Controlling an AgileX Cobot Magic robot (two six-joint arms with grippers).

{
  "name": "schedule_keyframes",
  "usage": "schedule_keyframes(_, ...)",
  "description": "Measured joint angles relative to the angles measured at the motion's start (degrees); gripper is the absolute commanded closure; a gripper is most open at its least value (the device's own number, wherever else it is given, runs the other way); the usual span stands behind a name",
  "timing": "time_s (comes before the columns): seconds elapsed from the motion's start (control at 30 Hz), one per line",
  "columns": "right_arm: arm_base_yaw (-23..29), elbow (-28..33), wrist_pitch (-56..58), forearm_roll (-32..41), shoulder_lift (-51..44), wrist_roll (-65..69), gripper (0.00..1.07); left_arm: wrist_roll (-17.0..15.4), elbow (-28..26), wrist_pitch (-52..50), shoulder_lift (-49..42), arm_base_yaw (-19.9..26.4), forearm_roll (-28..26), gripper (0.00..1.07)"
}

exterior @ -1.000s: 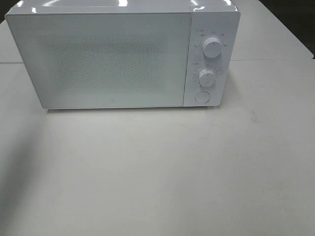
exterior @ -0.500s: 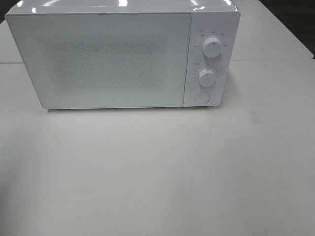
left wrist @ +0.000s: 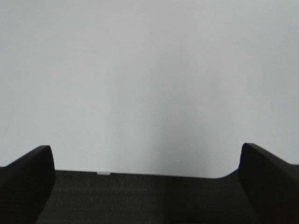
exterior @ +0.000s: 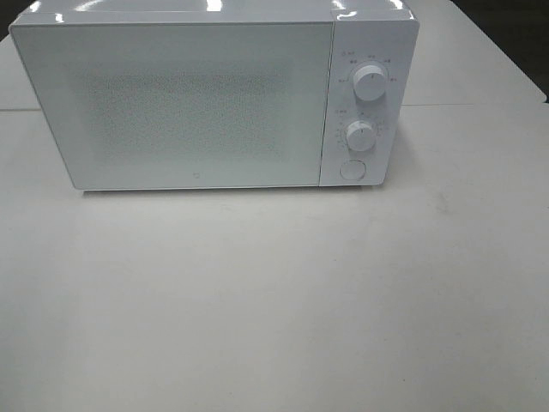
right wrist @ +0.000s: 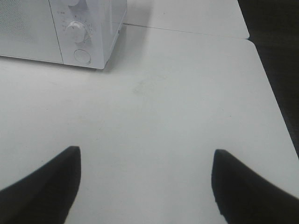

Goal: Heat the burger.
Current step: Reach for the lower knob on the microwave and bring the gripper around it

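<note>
In the exterior high view, a white box-shaped microwave oven (exterior: 214, 99) is seen at the back of a pale matt table (exterior: 274, 300). Its wide speckled door (exterior: 180, 103) is shut, and 2 white round dials, upper (exterior: 370, 82) and lower (exterior: 361, 136), sit above a white round button (exterior: 352, 170) on the panel to the right. A grey shadow that was cast over the near left part of the table 1 second ago is now gone. This is read as the left arm having been drawn back out of the working area. Nothing else is altered, and no arm is seen here.

In the left wrist view, the left gripper (left wrist: 145, 154) is shown with its 2 dark fingers spread wide over bare white surface, with nothing between them.

In the right wrist view, the right gripper (right wrist: 145, 150) is likewise held spread and empty above the table, well apart from the oven's control corner (right wrist: 88, 32).

The burger is not found in any view. Whether it lies behind the shut door cannot be told, since the speckled window shows nothing inside. With both arms withdrawn and the door closed, the loading is judged to be finished or not yet begun, and it cannot be decided which.
</note>
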Motion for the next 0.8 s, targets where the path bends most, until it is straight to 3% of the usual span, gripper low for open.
schedule_keyframes(0.37,0.0,0.0,0.0,0.0,0.0,0.0,0.32,1.2,2.5,-5.4,-15.8,0.0,-2.8,0.06)
schedule_keyframes(0.8,0.0,0.0,0.0,0.0,0.0,0.0,0.32,2.2,2.5,-5.7,-17.9,0.0,-2.9,0.06)
